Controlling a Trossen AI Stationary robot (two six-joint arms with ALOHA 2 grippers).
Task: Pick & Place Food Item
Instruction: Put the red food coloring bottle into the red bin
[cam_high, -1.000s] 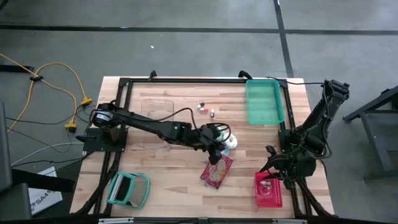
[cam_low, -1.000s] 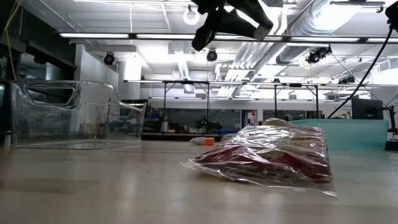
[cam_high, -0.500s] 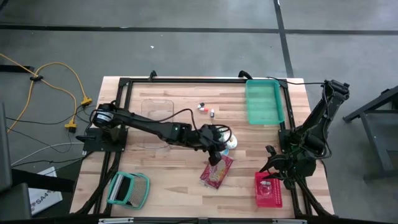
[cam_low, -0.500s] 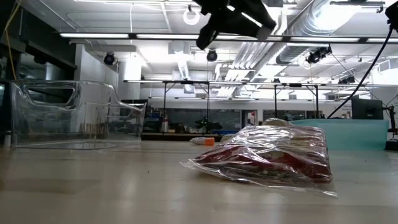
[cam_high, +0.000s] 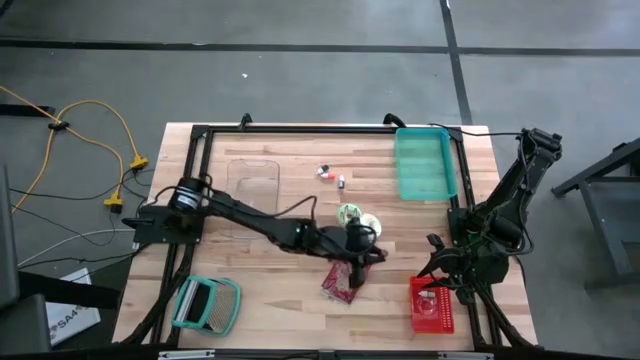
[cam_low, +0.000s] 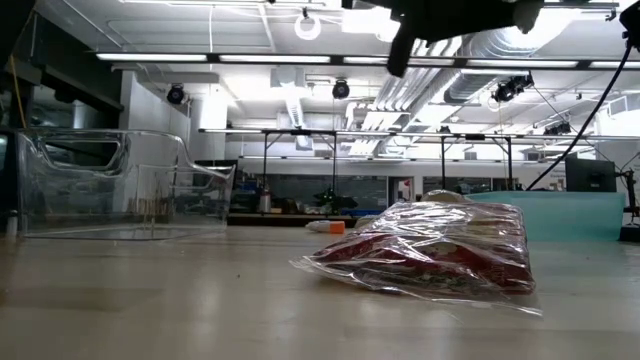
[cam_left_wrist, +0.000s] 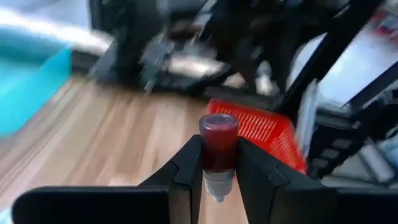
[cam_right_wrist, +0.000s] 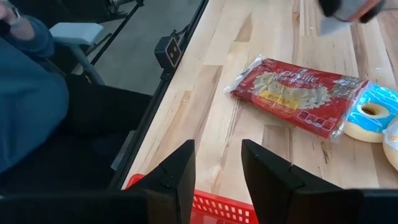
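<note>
My left gripper (cam_high: 362, 256) hangs over the table's middle, above the far end of a red snack packet (cam_high: 346, 281), and is shut on a small red bottle (cam_left_wrist: 218, 146) with a white nozzle. The packet (cam_right_wrist: 292, 89) lies flat on the wood. In the low view only that arm's dark hand (cam_low: 450, 18) shows, high above the packet (cam_low: 440, 250). A red basket (cam_high: 432, 306) stands at the near right. My right gripper (cam_right_wrist: 217, 147) waits open just above the basket's rim (cam_right_wrist: 205, 206), nothing between its fingers. My left gripper pinches the bottle's red body (cam_left_wrist: 219, 155) between its two fingers (cam_left_wrist: 188, 169). The white nozzle (cam_left_wrist: 216, 186) sticks out on one side of the fingers and the rounded red end (cam_left_wrist: 218, 122) on the other. The bottle is lifted clear of the table.
A clear container (cam_high: 250, 180) and a teal tray (cam_high: 425, 165) stand at the far side. Two small bottles (cam_high: 332, 176) lie between them. A blue-iced donut (cam_right_wrist: 370, 118) lies beside the packet. A teal basket (cam_high: 206, 305) sits near left. A person's sleeve (cam_right_wrist: 25, 93) shows beyond the table's edge.
My left gripper, still shut on the bottle, has moved toward the table's near right, toward the red basket, rolling about its own axis. It now stands over the packet's far end. The packet has not moved.
</note>
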